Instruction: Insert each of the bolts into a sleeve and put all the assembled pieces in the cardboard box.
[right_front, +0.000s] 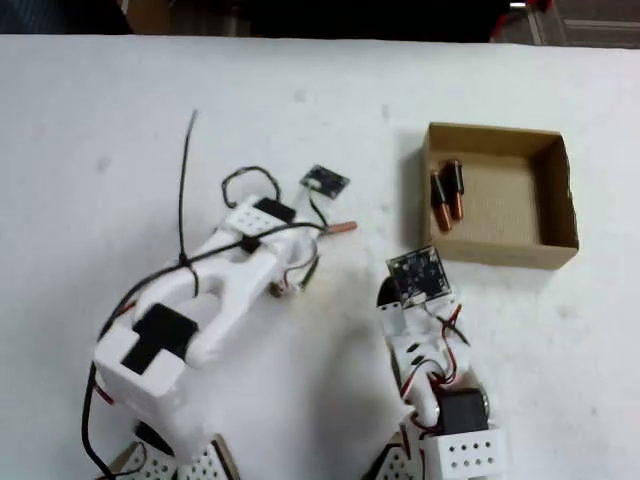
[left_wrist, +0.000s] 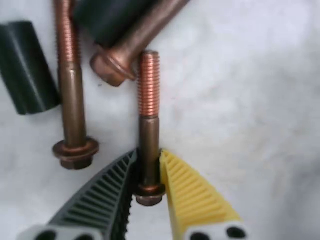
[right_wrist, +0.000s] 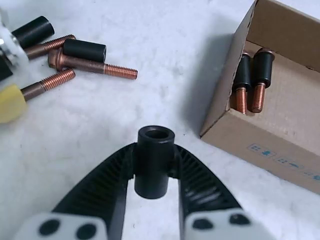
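Inside cardboard box (right_front: 497, 252): two assembled pieces (right_front: 446, 196); left gripper (left_wrist: 148, 156) clamps bolt (left_wrist: 149, 100), right gripper (right_wrist: 154, 150) sleeve (right_wrist: 155, 167).

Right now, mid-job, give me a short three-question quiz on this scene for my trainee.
1. True or false: the cardboard box holds two assembled pieces.
2. Which tool grips the black sleeve? A, left tool; B, right tool; C, neither.
3. Fill in: the left tool is shut on a ____.
Key: 1 true; 2 B; 3 bolt.
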